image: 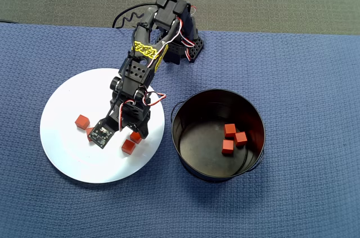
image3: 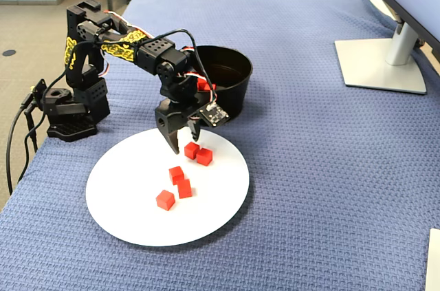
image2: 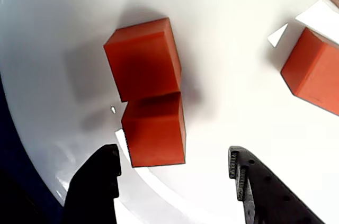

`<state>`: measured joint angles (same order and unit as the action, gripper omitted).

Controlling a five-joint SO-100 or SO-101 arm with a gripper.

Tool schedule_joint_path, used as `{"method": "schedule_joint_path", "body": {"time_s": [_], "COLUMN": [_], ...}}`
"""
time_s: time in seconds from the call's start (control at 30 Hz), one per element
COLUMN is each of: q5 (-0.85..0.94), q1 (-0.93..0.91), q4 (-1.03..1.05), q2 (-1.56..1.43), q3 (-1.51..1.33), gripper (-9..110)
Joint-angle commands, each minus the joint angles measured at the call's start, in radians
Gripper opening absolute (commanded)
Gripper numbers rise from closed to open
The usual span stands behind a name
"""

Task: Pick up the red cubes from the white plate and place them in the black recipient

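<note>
- The black arm's jaws [image2: 175, 168] hang open just above the large round glossy white plate [image: 67, 162], gripping nothing; in the wrist view the two dark fingertips [image2: 103, 168] stand apart with bare plate between them.
- Just beyond the tips sit two small matte red-orange cubes [image2: 154, 128], touching each other, the nearer one roughly in line with the gap and a little toward the left finger. Another cube [image2: 312, 73] lies well off to the right in that view.
- In the fixed view I count five cubes on the plate: a pair [image3: 198, 153] by the jaws and three [image3: 175, 184] nearer the front.
- The round deep black metal pot [image: 183, 153] stands just right of the plate in the overhead view, with three cubes [image: 232, 138] already on its shiny floor.
- Plate and pot rest on a blue woven mat [image: 315, 80] covering the bench.
- The cubes look light and stiff, with flat matte faces that should give a fair grip; I would take the nearer one across two opposite side faces.
- The risk I see: the plate is slick, so an off-centre squeeze could skate the cube away, and its touching neighbour may get nudged or dragged along.
</note>
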<state>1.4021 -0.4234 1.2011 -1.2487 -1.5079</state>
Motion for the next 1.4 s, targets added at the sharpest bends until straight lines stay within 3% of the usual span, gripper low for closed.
{"method": "schedule_joint_path", "body": {"time_s": [0.0,0.43,0.87,1.2,1.37], "q5": [-0.003,-0.009,-0.023,-0.043,-0.052], "q1": [-0.021,-0.035,-0.038,-0.011,-0.006], "q4": [-0.018,-0.109,-0.132,-0.095,-0.094], "q2": [0.003,0.029,0.020,-0.037,-0.048], "q3": [0.078,0.012,-0.015,-0.060,-0.066], "gripper": [16,5,3,9,5]}}
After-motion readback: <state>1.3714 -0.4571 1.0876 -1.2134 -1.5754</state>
